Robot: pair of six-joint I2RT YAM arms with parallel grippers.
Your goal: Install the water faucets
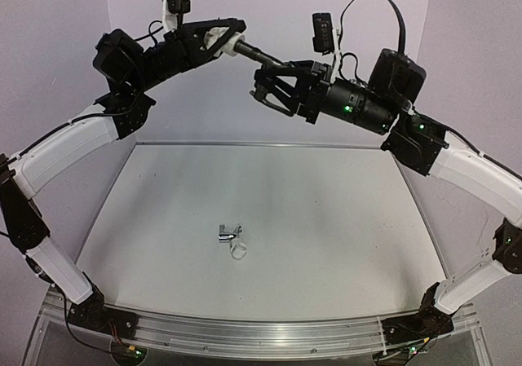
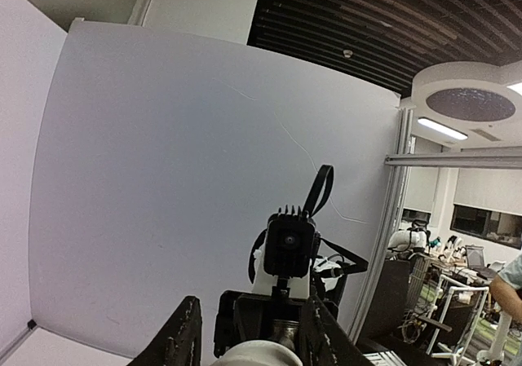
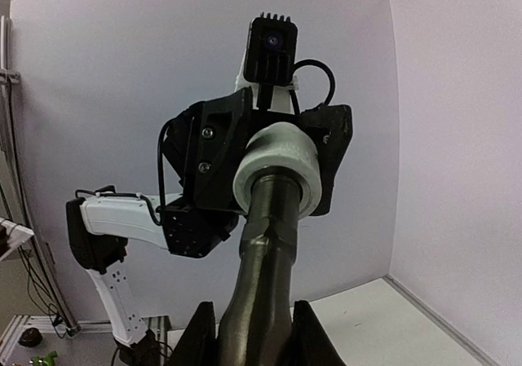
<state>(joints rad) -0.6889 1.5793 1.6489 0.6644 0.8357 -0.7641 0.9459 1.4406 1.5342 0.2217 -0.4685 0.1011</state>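
Both arms are raised high above the table. My left gripper (image 1: 218, 40) is shut on a white plastic pipe fitting (image 1: 227, 37). The shiny dark-grey faucet (image 1: 258, 55) sticks out of the fitting's mouth towards my right gripper (image 1: 273, 85), which is shut on the faucet's body. In the right wrist view the dark-grey faucet (image 3: 265, 268) runs up from between my fingers (image 3: 200, 333) into the white fitting (image 3: 277, 170). In the left wrist view only the fitting's rim (image 2: 261, 354) shows between my fingers (image 2: 181, 333). A chrome faucet (image 1: 228, 233) lies on the table (image 1: 326, 219).
A small white ring (image 1: 239, 252) lies just in front of the chrome faucet. The right wrist camera (image 2: 289, 244) faces the left gripper closely. White walls enclose the table at the back and sides.
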